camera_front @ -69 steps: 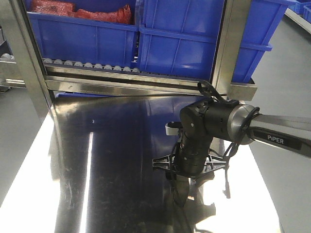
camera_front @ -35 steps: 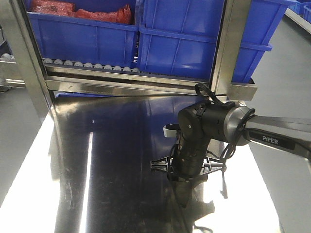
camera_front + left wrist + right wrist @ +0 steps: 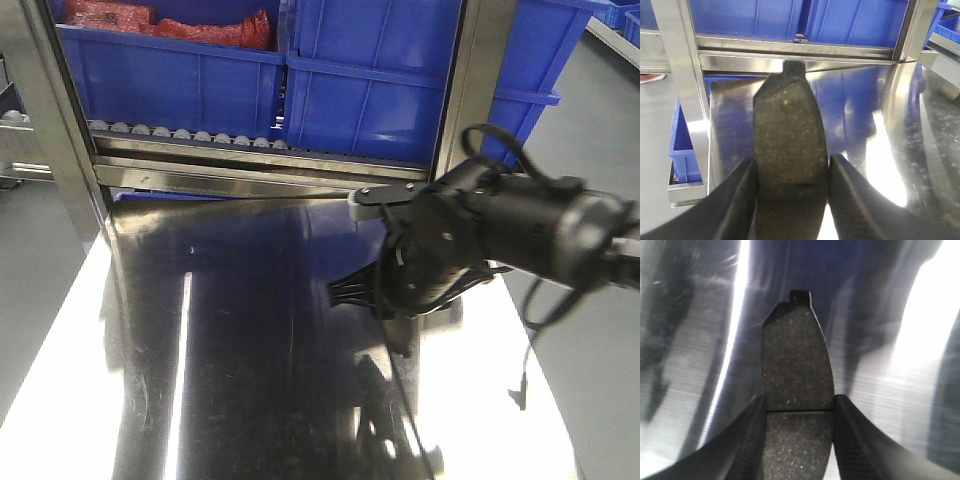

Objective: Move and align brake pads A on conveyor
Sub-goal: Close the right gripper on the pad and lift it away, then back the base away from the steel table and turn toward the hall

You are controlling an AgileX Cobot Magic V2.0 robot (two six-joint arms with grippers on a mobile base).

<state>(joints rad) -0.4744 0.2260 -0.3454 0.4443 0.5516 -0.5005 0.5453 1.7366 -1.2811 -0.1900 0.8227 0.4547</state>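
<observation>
In the left wrist view, my left gripper (image 3: pixel 792 172) is shut on a dark grey brake pad (image 3: pixel 787 130). The pad sticks out ahead of the fingers, tab end forward, above the steel table (image 3: pixel 880 130). My right gripper (image 3: pixel 799 407) is likewise shut on a second brake pad (image 3: pixel 797 360). Its groove lies level with the fingertips and the shiny steel surface is beneath it. From the front, the right arm (image 3: pixel 480 235) hangs over the right side of the table (image 3: pixel 220 330), with its jaws hidden behind the wrist. The conveyor is out of view.
Blue bins (image 3: pixel 370 90) sit on a steel rack at the back, above a roller rail (image 3: pixel 180 133). An upright rack post (image 3: pixel 465 100) stands just behind the right arm. Another post (image 3: pixel 682 75) and a low blue bin (image 3: pixel 682 150) are on the left of the left wrist view.
The right arm has risen from the table and swung up and to the right, with its wrist turned. It had been pointing down at the steel surface.
</observation>
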